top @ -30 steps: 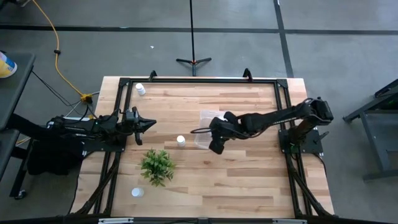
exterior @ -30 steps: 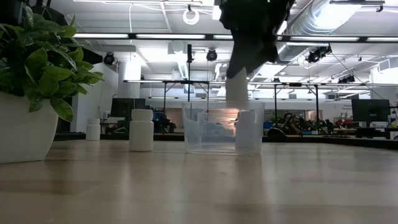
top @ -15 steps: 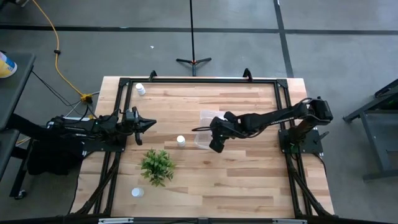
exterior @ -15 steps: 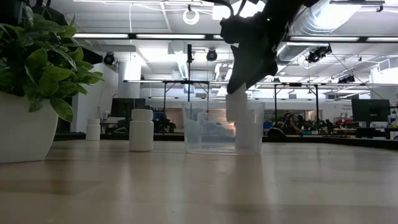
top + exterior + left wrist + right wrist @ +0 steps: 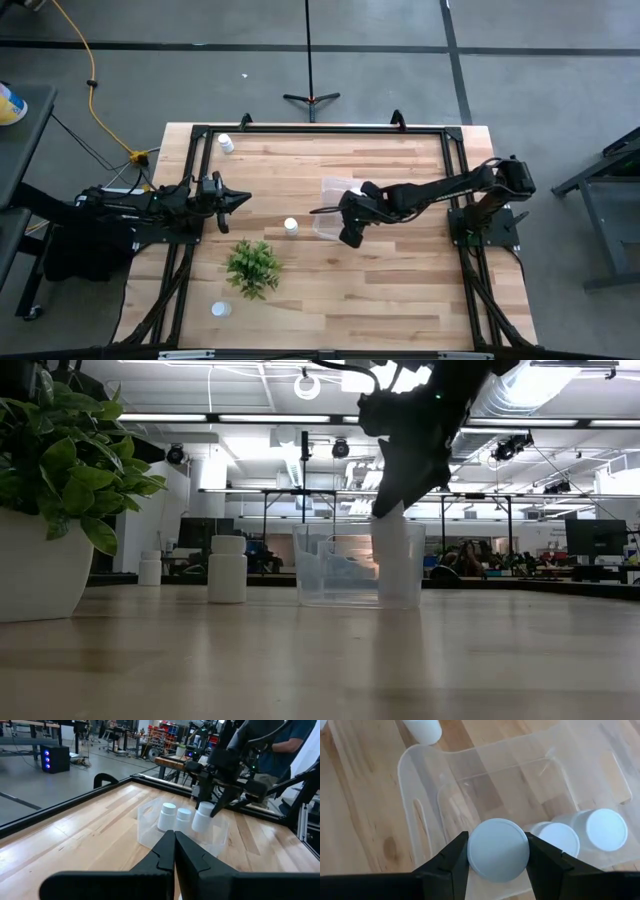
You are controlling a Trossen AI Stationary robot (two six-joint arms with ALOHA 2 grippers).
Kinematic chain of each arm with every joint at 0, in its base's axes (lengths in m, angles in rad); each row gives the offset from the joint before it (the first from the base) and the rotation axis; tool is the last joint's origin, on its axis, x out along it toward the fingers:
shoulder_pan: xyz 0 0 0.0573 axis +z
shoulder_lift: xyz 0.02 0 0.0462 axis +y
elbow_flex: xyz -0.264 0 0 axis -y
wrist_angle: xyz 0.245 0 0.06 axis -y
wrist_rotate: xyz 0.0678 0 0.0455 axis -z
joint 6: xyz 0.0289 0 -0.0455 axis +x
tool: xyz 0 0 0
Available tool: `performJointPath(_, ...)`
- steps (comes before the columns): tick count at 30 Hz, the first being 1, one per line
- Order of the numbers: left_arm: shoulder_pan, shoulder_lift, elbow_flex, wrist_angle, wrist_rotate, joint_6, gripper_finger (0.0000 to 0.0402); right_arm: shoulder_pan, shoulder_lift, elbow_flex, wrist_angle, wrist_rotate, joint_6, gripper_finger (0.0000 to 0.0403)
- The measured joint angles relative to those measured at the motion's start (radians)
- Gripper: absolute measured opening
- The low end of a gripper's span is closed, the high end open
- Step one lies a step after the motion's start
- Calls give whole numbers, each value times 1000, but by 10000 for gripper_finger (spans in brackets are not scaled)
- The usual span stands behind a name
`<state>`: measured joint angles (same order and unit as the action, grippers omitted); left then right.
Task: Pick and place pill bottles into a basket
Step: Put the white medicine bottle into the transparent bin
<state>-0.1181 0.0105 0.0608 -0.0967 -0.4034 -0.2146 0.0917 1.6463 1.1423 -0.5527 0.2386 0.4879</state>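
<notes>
The right hand (image 5: 498,851) clamps a pill bottle (image 5: 498,850) by its sides, directly over the basket (image 5: 420,780) below it; it looks light, rigid, smooth-walled, likely slippery.

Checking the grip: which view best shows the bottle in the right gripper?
Right wrist view: the held bottle's cap sits clamped between both fingers above the basket. Left wrist shows it side-on; low view partly behind the basket wall; high view hides it.

- The dark right gripper (image 5: 349,232) hides part of the small clear plastic bin (image 5: 326,190) from above.
- The green leafy plant in its white pot (image 5: 35,570) is cut off at the low view's edge.
- The person in blue (image 5: 292,742) is cropped.
</notes>
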Motion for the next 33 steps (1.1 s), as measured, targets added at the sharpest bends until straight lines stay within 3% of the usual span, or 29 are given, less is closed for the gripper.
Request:
performJointPath(10, 0, 0, 0, 0, 0, 0, 46, 0, 0, -65, 69, -7, 24, 150)
performJointPath(33, 0, 0, 0, 0, 0, 0, 46, 1, 0, -67, 57, 59, 54, 154)
